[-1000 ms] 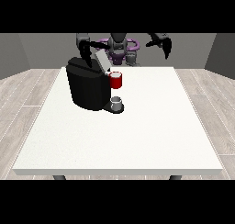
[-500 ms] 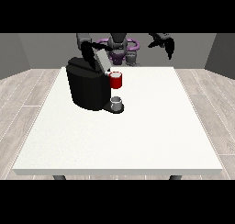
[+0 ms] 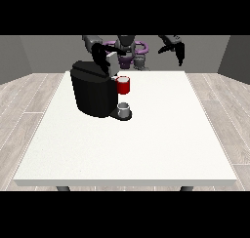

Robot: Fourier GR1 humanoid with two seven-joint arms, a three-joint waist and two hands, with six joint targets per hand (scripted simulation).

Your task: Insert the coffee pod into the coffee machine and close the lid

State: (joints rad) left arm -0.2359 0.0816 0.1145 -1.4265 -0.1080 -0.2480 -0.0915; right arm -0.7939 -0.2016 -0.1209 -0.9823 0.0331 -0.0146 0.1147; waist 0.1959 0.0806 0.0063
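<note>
A black coffee machine (image 3: 93,90) stands on the white table (image 3: 146,134) at the left, with a red part (image 3: 123,85) at its front and a small grey cup (image 3: 124,108) on its base below. The hand at the view's left (image 3: 101,56) rests on top of the machine at its rear, on the lid. The hand at the view's right (image 3: 175,48) is raised above the table's far edge, holding nothing, its fingers hanging relaxed. No separate coffee pod shows.
The robot's torso (image 3: 128,51) stands behind the table's far edge. The table's near and right parts stretch bare towards the camera. A wooden floor surrounds the table.
The hand at the view's left has lowered onto the machine's top, and the lid has come down with it. The hand at the view's right has barely moved.
</note>
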